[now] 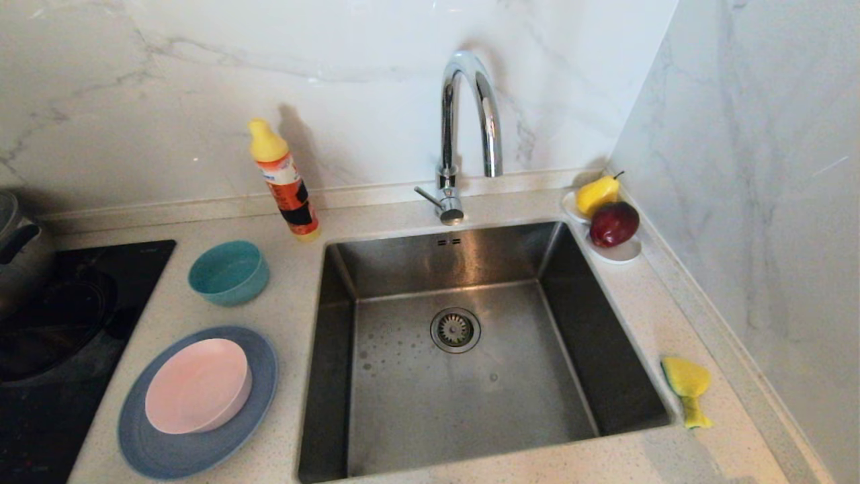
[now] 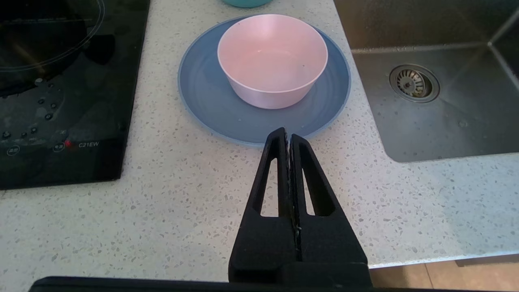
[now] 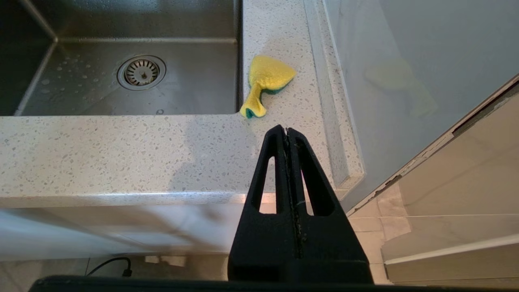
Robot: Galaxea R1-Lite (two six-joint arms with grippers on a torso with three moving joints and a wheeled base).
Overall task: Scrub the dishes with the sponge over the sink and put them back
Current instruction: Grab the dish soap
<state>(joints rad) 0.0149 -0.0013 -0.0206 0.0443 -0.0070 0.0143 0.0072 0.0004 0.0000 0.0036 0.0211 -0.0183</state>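
The left gripper (image 2: pixel 288 136) is hanging over the near edge of the speckled tabletop (image 2: pixel 162 211), its black fingers (image 2: pixel 279 162) pressed fully together and holding nothing. Just beyond their tips the slate-blue plate (image 2: pixel 211 101) is lying flat, and the pale pink bowl (image 2: pixel 272 61) is sitting upright on it, slightly toward the plate's far side. Farther on, past the plate, the teal bowl (image 1: pixel 228 272) is standing alone on the tabletop, apart from the other two dishes. To one side of the left fingers a black cooktop (image 2: pixel 61 81) is lying flush in the tabletop; to the other side the steel sink (image 2: pixel 446 121) is opening, with its round strainer drain (image 2: pixel 414 83) in the basin floor. The right gripper (image 3: pixel 287 130) is hanging over the tabletop's front edge, its fingers (image 3: pixel 298 162) also closed tight on nothing. Just ahead of their tips the yellow sponge (image 3: pixel 267 81) is lying crumpled on the narrow strip between the sink's rim and the side wall, its green scouring side showing underneath. Well beyond the sponge, in the far corner, two white saucers are carrying a red apple (image 1: pixel 613 223) and a yellow pear (image 1: pixel 596 193), the two fruits touching. At the back of the sink the curved chrome tap (image 1: pixel 470 121) is arching over the basin, and a yellow-capped detergent bottle (image 1: pixel 285 181) is standing tilted near the sink's far corner on the teal bowl's side.
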